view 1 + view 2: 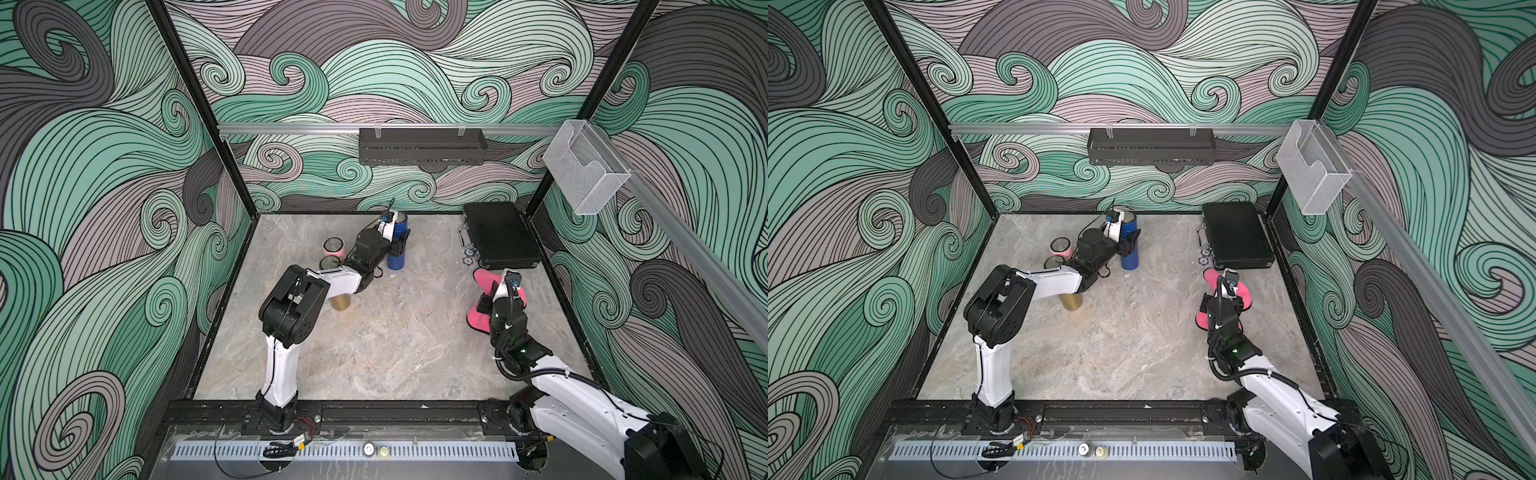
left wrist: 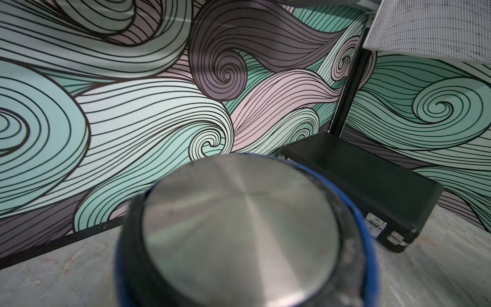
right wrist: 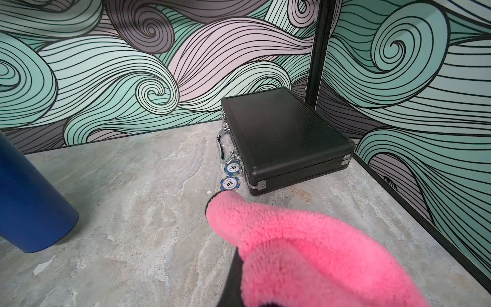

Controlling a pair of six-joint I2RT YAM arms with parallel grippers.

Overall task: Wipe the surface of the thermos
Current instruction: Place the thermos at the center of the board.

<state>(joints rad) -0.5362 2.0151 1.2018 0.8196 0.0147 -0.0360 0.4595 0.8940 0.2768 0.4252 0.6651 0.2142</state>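
Observation:
The blue thermos [image 1: 397, 258] with a brushed-steel lid stands near the back of the table, seen in both top views. My left gripper [image 1: 400, 244] grips its side about halfway up. In the left wrist view the lid [image 2: 239, 226] fills the lower part and hides the fingers. My right gripper [image 1: 500, 296] is at the right side of the table, shut on a fluffy pink cloth [image 1: 484, 279] that drapes around it. The cloth [image 3: 318, 252] covers the fingers in the right wrist view, where the thermos body [image 3: 29, 202] stands well apart from it.
A black case [image 1: 500, 237] lies at the back right with two poker chips [image 1: 467, 257] beside it. A pink-banded cup [image 1: 333, 247] and a gold cup [image 1: 341, 304] stand by the left arm. A black shelf [image 1: 422, 145] and a white wire-mesh bin [image 1: 586, 174] hang on the walls.

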